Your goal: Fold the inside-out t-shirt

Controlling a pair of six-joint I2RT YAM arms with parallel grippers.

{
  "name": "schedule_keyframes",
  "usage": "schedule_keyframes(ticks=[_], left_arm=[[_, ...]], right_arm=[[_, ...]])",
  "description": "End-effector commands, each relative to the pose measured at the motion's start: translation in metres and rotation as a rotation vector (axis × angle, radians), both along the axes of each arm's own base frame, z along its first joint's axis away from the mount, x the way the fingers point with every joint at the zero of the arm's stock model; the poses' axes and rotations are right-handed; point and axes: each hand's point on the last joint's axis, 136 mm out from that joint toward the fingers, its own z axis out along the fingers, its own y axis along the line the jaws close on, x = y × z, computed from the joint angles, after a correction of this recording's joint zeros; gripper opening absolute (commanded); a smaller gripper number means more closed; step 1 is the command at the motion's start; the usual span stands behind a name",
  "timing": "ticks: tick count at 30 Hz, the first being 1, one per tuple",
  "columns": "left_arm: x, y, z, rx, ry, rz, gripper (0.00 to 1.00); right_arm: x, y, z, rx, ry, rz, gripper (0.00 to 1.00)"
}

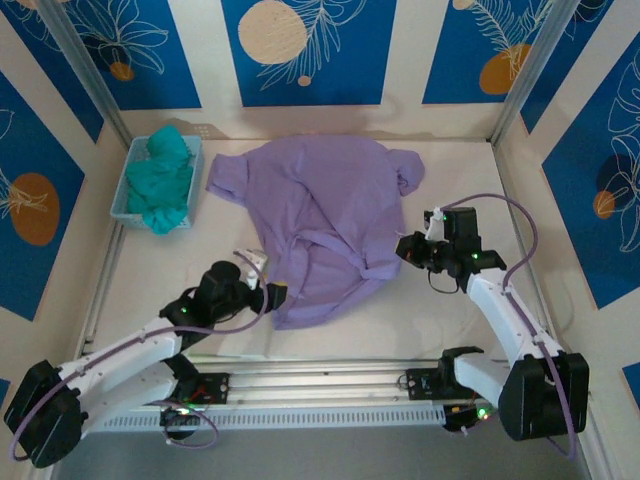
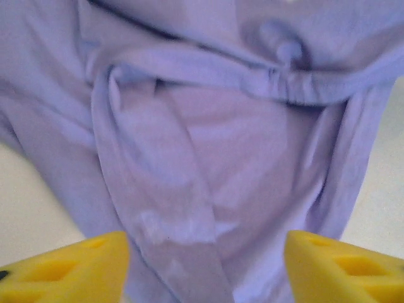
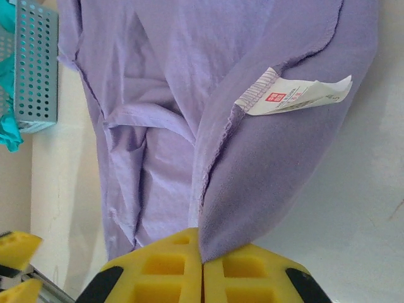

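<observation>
Two grippers sat at the edges of the lavender t-shirt, which lay rumpled mid-table; we saw the right gripper clamped on a fold of it, the left gripper spread wide, holding nothing.

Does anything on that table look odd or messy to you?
Yes: the purple t-shirt lies bunched and twisted, and its white care label sticks out beside a raw seam, so it looks inside out.

The cream table carries the rumpled lavender t-shirt in the middle and a blue basket far left.
</observation>
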Motion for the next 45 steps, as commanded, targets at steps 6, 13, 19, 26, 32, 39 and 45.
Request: schedule_keyframes(ticks=[6,13,19,26,32,39,45], left_arm=[[0.075,-0.051,0.011,0.312,-0.252,-0.145,0.72],[0.144,-0.077,-0.042,0.587,-0.126,-0.256,0.72],[0.164,-0.089,-0.07,0.63,0.016,-0.334,0.7],[0.162,-0.103,-0.083,0.574,0.149,-0.374,0.45],[0.166,-0.11,-0.078,0.545,0.171,-0.381,0.24],[0.165,-0.108,-0.066,0.528,0.199,-0.375,0.0],[0.168,-0.102,-0.066,0.525,0.198,-0.363,0.08]], right_arm=[[0.0,-0.016,-0.001,-0.009,-0.011,-0.038,0.07],[-0.001,-0.022,0.001,0.013,-0.018,-0.051,0.07],[-0.004,-0.029,-0.001,0.021,-0.018,-0.069,0.07],[-0.001,-0.034,-0.008,0.023,-0.012,-0.093,0.08],[0.004,-0.035,-0.01,0.02,-0.013,-0.104,0.09],[0.013,-0.045,-0.009,-0.028,-0.037,-0.141,0.11],[0.015,-0.044,-0.012,-0.031,-0.028,-0.134,0.11]])
